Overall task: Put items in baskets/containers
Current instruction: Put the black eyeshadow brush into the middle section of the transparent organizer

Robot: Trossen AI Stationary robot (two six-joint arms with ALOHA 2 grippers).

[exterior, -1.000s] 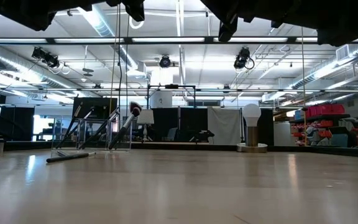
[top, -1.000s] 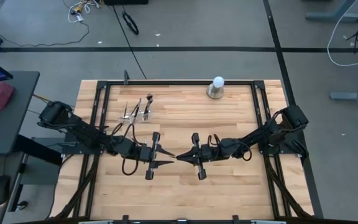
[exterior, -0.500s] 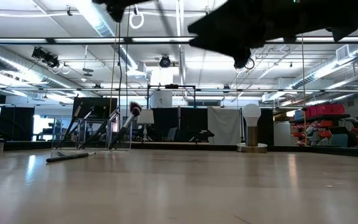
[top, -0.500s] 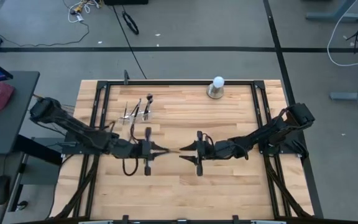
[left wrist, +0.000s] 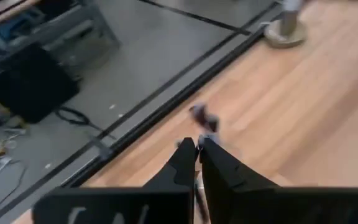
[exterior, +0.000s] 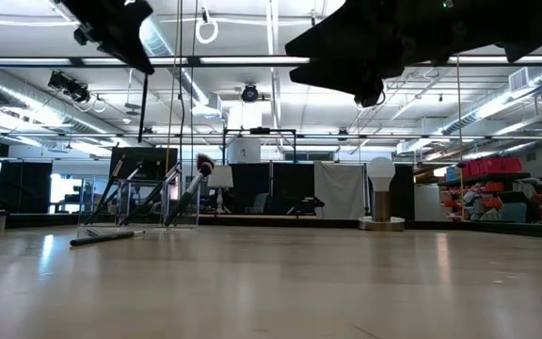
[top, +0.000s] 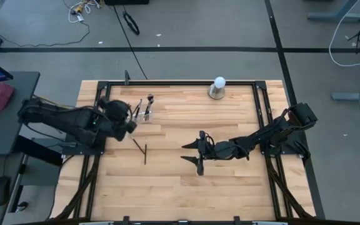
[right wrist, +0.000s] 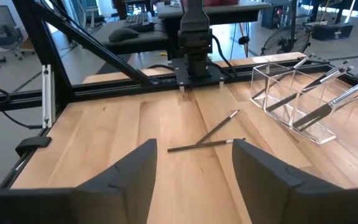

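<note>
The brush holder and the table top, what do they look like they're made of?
The holder looks like clear glossy plastic, maybe acrylic: the brushes inside show through its walls, and the edges catch light. The table top looks like pale wood planks with a smooth, faintly shiny finish: seams and grain run along it.

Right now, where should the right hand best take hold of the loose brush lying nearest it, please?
Take the brush on its handle just below the bristles, clear of the second brush touching it nearer the table's front edge. Come straight down with the right hand, fingers astride the handle: it lies flat and thin.
</note>
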